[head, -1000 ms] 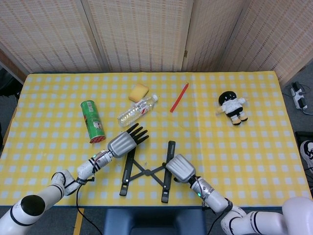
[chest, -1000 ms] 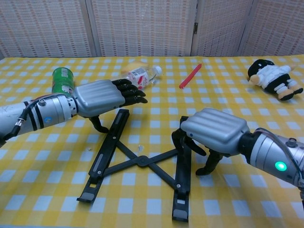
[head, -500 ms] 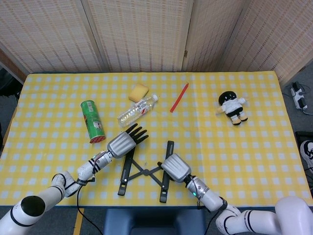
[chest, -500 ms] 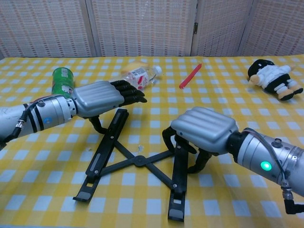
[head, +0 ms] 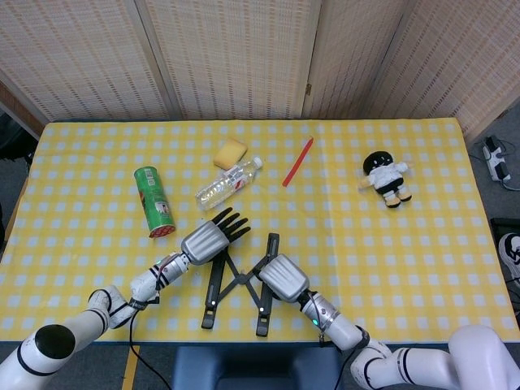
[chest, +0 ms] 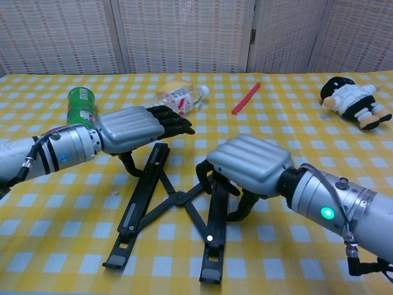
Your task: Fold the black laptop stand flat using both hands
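Observation:
The black laptop stand (head: 240,281) lies near the table's front edge, two rails joined by crossed bars (chest: 175,198), partly narrowed. My left hand (head: 208,238) hovers over the far end of the left rail (chest: 138,206). Its fingers stretch out straight above the rail and its thumb hangs down at the rail's outer side. My right hand (head: 282,278) sits over the far part of the right rail (chest: 210,233), fingers curled down on the inner side and thumb on the outer side, gripping it. In the chest view the left hand (chest: 132,128) and right hand (chest: 249,165) are close together.
A green can (head: 154,201) lies left of the stand. A water bottle (head: 227,183) and a yellow sponge (head: 230,152) lie behind it. Further right are a red pen (head: 297,162) and a plush doll (head: 387,179). The yellow checked tablecloth (head: 390,268) ends just in front of the stand.
My right hand has moved left with the right rail, bringing the two rails closer and the crossed bars steeper. The left hand has barely shifted.

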### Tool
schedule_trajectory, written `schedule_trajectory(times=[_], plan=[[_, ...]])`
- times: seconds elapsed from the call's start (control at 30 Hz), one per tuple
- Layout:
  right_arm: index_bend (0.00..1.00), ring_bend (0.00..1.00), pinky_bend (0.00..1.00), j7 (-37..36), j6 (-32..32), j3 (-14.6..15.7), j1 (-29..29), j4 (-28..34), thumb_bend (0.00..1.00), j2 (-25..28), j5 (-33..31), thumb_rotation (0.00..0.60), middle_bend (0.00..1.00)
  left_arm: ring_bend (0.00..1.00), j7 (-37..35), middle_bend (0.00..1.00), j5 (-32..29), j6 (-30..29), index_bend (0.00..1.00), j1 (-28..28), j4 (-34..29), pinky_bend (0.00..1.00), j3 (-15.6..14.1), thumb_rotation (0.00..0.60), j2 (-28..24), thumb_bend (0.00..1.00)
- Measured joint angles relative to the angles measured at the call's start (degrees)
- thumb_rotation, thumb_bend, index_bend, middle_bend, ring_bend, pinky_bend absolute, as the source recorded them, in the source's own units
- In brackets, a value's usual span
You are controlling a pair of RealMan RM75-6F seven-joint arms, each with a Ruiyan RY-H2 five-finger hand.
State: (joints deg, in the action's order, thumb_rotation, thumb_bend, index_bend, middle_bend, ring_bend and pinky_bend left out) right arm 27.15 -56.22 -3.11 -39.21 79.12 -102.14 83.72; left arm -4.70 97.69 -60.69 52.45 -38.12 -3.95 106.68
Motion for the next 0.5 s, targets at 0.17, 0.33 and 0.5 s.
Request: schedule_trajectory(times=[0.17,0.33,0.5], plan=[[0.53,0.85,0.77,0.63,-0.19,-0.59,-0.61,0.3,0.0,-0.83,0.29,0.6,0.79,0.02,0.27,0.07,0.04,-0.1,0.04,0.11,-0.93,0.0,0.01,0.6,-0.15,0.1],[0.53,0.85,0.77,1.76,0.11,-0.96,-1.18,0.57,0.0,-1.6,0.13,0.6,0.79,0.02,0.58,0.07,0.15,-0.33,0.04,0.39,-2.35,0.0,0.15,0.6,-0.42,0.1],[0.53,0.85,0.77,2.82,0.35,-1.24,-1.66,0.69,0.0,-2.38,-0.13,0.6,0.79,0.02,1.13,0.07,0.21,-0.3,0.04,0.83,-3.9,0.0,0.39,0.6,-0.69,0.1]])
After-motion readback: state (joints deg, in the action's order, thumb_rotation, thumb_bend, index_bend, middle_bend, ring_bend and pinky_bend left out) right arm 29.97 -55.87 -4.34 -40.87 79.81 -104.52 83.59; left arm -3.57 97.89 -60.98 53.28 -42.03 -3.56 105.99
